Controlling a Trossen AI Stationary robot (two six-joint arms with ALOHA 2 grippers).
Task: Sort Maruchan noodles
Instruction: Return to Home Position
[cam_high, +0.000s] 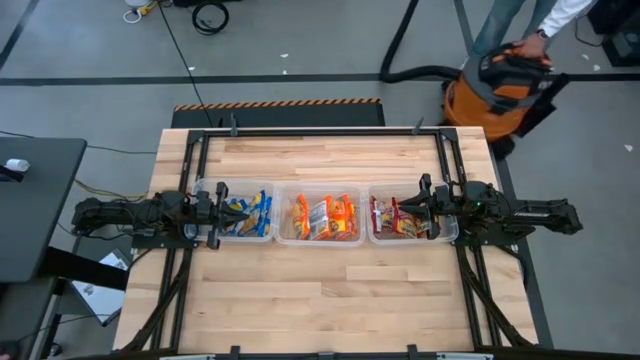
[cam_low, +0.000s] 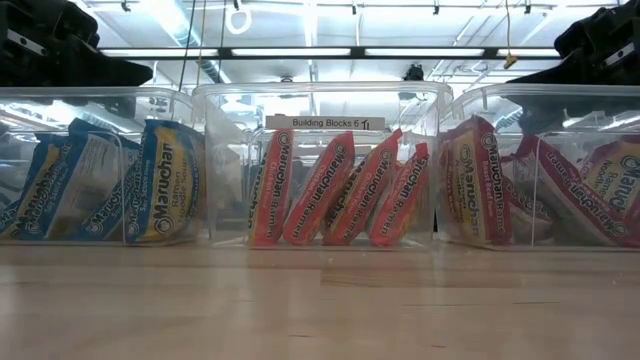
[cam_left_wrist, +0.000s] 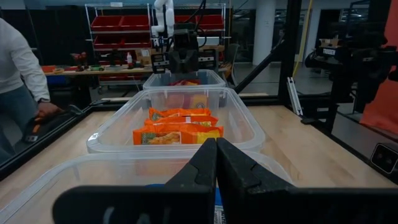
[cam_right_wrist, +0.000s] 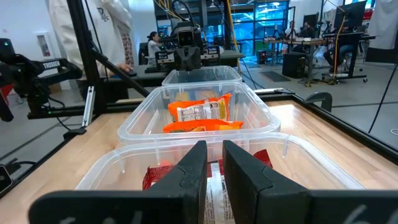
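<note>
My left gripper (cam_high: 218, 213) hangs over the left bin (cam_high: 236, 238), just above the blue Maruchan packs (cam_high: 255, 212). Its fingers are pressed together and hold nothing. My right gripper (cam_high: 427, 206) hangs over the red packs (cam_high: 392, 218) in the right bin (cam_high: 410, 240), with a thin gap between its fingers and nothing in them. The orange packs (cam_high: 322, 216) stand in the middle bin (cam_high: 318, 241). Both arms lie low, reaching inward, and the table (cam_high: 320, 290) has open room near and far.

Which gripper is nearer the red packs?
Right. The right gripper hovers over the red packs; the left gripper is over the blue packs, at the row's other end.
</note>
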